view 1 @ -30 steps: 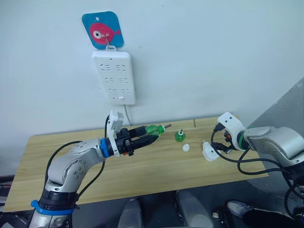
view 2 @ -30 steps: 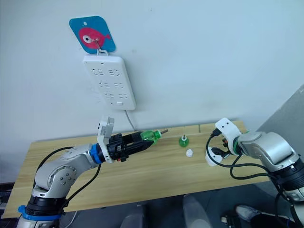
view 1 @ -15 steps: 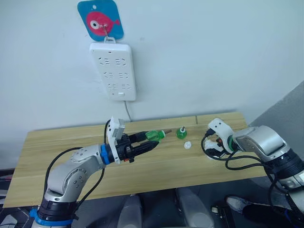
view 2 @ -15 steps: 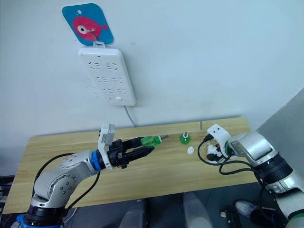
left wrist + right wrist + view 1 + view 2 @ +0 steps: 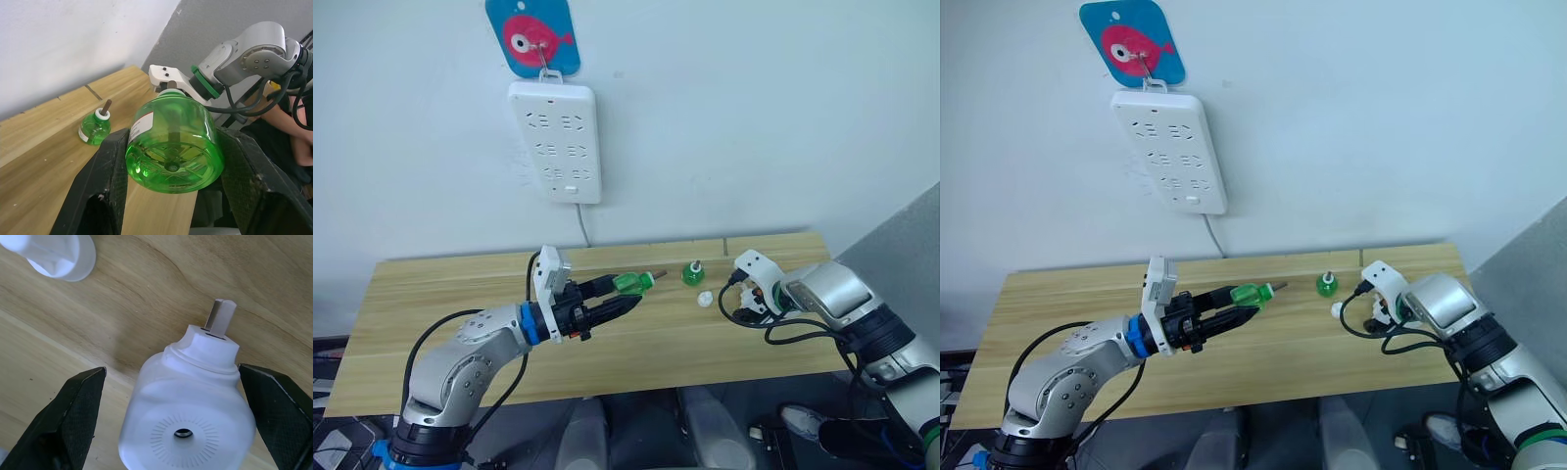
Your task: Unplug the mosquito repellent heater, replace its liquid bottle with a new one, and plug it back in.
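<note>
Left gripper [image 5: 171, 196] pinching round green plastic liquid bottle [image 5: 172, 141], raised over wooden table [image 5: 440, 294]. Right gripper [image 5: 171, 431] now lowered, spread around small white plastic heater [image 5: 188, 418] lying on table; earlier lifted, so swap moving on. Bottle label unreadable.

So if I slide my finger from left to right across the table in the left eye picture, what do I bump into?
left gripper holding a green bottle → little green bottle standing on the table → small white cap → right gripper at the white heater.
</note>
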You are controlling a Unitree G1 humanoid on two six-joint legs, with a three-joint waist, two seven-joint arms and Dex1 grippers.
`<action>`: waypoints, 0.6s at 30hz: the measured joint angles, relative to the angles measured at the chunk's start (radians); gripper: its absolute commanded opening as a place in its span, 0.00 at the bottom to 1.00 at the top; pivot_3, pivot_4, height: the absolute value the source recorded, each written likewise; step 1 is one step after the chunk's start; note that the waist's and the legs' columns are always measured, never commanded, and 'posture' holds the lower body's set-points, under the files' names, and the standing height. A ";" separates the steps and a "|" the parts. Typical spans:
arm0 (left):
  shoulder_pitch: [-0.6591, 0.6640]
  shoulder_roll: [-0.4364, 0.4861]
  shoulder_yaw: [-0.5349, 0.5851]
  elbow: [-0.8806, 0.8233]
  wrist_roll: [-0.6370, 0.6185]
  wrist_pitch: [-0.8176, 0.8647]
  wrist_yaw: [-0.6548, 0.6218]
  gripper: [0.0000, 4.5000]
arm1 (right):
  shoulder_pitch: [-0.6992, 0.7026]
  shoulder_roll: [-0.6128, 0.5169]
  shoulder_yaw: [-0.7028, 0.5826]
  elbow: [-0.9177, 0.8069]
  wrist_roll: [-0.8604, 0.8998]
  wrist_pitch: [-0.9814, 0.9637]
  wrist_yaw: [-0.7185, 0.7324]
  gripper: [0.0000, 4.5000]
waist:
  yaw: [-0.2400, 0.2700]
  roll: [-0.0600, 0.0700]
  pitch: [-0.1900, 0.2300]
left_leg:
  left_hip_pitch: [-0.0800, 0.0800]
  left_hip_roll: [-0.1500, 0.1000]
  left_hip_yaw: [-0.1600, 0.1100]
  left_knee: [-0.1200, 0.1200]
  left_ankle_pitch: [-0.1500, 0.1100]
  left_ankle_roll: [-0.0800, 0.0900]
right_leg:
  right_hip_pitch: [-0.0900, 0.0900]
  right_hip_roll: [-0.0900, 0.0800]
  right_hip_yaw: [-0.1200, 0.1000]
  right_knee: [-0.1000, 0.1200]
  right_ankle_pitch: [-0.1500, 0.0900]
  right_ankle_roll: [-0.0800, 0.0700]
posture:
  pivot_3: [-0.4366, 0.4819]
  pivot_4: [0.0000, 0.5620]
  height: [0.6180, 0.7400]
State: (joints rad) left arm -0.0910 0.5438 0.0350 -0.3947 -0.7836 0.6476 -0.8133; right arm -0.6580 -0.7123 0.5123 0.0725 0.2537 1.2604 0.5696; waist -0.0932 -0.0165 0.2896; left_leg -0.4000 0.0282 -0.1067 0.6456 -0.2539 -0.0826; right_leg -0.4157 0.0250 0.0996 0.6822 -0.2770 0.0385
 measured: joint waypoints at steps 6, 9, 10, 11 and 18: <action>0.007 -0.002 0.000 -0.010 0.003 -0.001 0.016 0.51 | 0.000 -0.014 -0.002 0.000 -0.018 0.016 0.015 1.00 | 0.006 0.000 0.000 | 0.000 0.000 0.000 0.000 0.000 0.000 | 0.000 0.000 0.000 0.000 0.000 0.000 | 0.42 0.51 0.90; 0.007 -0.003 0.000 -0.013 0.004 -0.002 0.017 0.51 | 0.000 -0.015 -0.003 0.013 -0.035 0.016 0.021 1.00 | 0.006 0.000 0.000 | 0.000 0.000 0.000 0.000 0.000 0.000 | 0.000 -0.001 0.000 0.000 0.000 0.000 | 0.41 0.51 0.90; 0.007 -0.003 0.000 -0.013 0.004 -0.002 0.017 0.51 | 0.000 -0.015 -0.003 0.016 -0.037 0.015 0.022 1.00 | 0.007 0.000 0.000 | 0.000 0.000 0.000 0.000 0.000 0.000 | 0.000 -0.001 0.000 0.000 0.000 0.000 | 0.41 0.51 0.90; 0.007 -0.003 0.000 -0.013 0.004 -0.002 0.017 0.51 | 0.000 -0.015 -0.003 0.017 -0.037 0.016 0.024 1.00 | 0.006 0.000 0.000 | 0.000 0.000 0.000 0.000 0.000 0.000 | 0.000 -0.001 0.000 0.000 0.000 0.000 | 0.42 0.51 0.90; 0.007 -0.012 -0.001 -0.013 0.013 -0.005 0.017 0.51 | 0.001 -0.015 -0.003 0.022 -0.046 0.022 0.038 0.92 | 0.007 0.000 0.000 | 0.000 -0.001 0.000 0.000 0.000 0.000 | 0.000 -0.001 0.000 0.000 0.000 0.000 | 0.42 0.50 0.90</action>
State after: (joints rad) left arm -0.0839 0.5314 0.0341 -0.4082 -0.7710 0.6428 -0.7963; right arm -0.6575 -0.7271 0.5097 0.0941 0.2079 1.2820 0.6074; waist -0.0866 -0.0166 0.2896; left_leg -0.4002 0.0276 -0.1067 0.6455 -0.2539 -0.0826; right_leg -0.4157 0.0240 0.0994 0.6820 -0.2772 0.0389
